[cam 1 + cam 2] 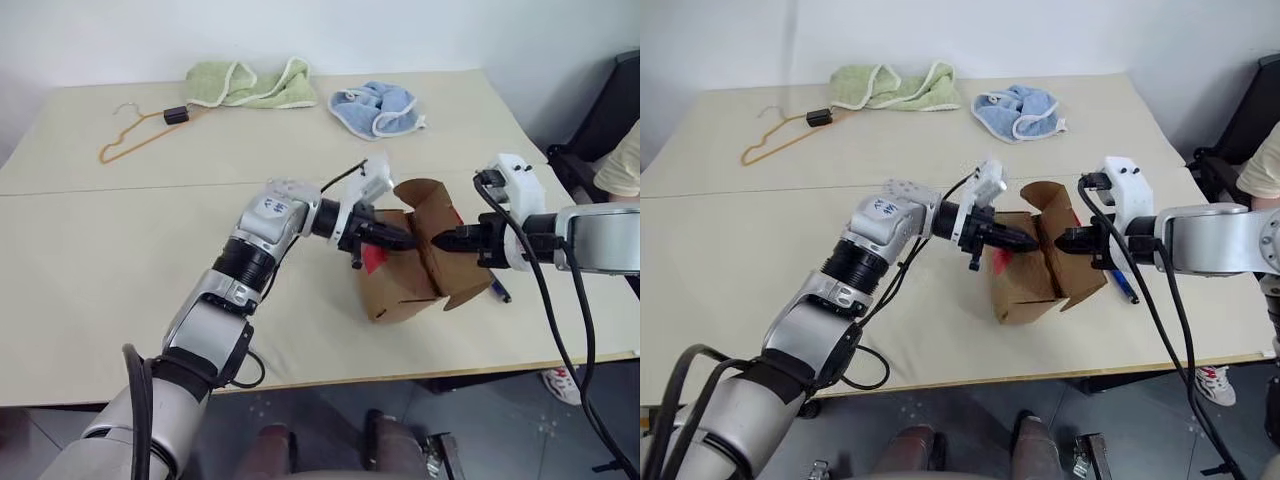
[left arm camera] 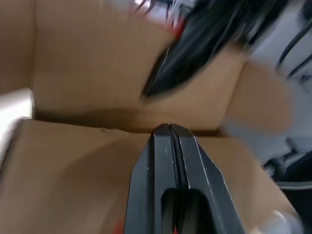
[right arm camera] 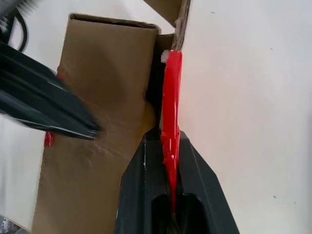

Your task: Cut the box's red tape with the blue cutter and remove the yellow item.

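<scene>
The brown cardboard box (image 1: 400, 292) stands right of the table's middle with its flaps raised. Red tape (image 1: 372, 258) shows on its left face and runs along a flap edge (image 3: 171, 97). My right gripper (image 1: 437, 240) is shut on that taped flap from the right. Coming in from the left, my left gripper (image 1: 410, 240) is shut with nothing in it, its tip at the box's opening, close to the right gripper's tip. The blue cutter (image 1: 1125, 288) lies on the table just right of the box, under my right arm. A bit of the yellow item shows inside the box through the gap between the flaps.
An orange wire hanger (image 1: 135, 135) lies at the far left. A light green towel (image 1: 250, 85) and a blue cloth (image 1: 375, 108) sit along the back of the table (image 1: 100, 260). A person's sleeve (image 1: 622, 165) shows at the right edge.
</scene>
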You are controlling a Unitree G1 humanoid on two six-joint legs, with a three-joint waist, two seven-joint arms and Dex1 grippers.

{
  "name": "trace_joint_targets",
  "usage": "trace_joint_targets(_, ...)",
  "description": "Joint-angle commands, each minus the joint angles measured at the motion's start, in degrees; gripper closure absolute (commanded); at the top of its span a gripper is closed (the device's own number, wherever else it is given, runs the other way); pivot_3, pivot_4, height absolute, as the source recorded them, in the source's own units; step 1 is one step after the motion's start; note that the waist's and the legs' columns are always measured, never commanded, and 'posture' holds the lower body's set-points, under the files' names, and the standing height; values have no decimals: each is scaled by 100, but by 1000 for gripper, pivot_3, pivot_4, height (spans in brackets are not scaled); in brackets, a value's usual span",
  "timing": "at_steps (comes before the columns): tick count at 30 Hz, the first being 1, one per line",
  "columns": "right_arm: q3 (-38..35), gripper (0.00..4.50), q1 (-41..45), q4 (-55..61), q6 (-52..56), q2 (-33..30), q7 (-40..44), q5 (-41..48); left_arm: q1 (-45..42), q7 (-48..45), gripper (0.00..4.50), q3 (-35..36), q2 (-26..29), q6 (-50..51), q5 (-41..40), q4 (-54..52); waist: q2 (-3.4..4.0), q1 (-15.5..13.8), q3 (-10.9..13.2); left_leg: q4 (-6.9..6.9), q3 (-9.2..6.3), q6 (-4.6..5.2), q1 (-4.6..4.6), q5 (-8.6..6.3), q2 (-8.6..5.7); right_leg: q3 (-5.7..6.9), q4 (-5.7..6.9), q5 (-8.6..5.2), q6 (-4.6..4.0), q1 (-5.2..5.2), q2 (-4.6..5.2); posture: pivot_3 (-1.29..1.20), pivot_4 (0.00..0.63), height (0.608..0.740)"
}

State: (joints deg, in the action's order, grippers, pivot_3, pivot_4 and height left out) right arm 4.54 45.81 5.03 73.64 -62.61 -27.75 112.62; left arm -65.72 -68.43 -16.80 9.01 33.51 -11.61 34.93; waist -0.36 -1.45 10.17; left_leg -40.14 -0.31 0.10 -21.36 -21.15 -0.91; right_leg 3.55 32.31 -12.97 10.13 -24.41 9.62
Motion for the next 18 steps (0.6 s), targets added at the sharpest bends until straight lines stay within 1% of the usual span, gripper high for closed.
trace_joint_targets(1,-59,4478,175,179,-51,-195,32,38,16,-141,4500,-93,165,-120,157,-96,0,-7,0,0,0,0,-1,0,0,0,-1,0,0,-1,0,0,150,740)
trace_joint_targets(6,-52,4478,170,200,-50,-270,49,38,187,-288,4500,-228,463,-62,261,-324,0,-4,0,1,0,0,-2,0,0,0,-3,0,0,-2,0,0,150,740)
trace_joint_targets(10,-90,4478,80,140,-24,-406,58,38,483,-322,4500,-280,898,152,269,-788,1,15,-1,1,0,0,-1,0,3,0,-2,0,0,-2,0,0,150,740)
trace_joint_targets(13,-92,4478,19,53,14,-519,90,38,722,-244,4500,-252,1176,401,234,-1213,2,7,-1,1,1,0,1,0,4,0,-1,0,-1,-2,-1,0,150,740)
trace_joint_targets(18,-26,4478,-29,-77,61,-631,130,38,1024,-38,4500,-161,1435,839,166,-1738,2,-4,-1,-2,1,0,4,0,5,-1,0,4,-5,2,-1,0,150,740)
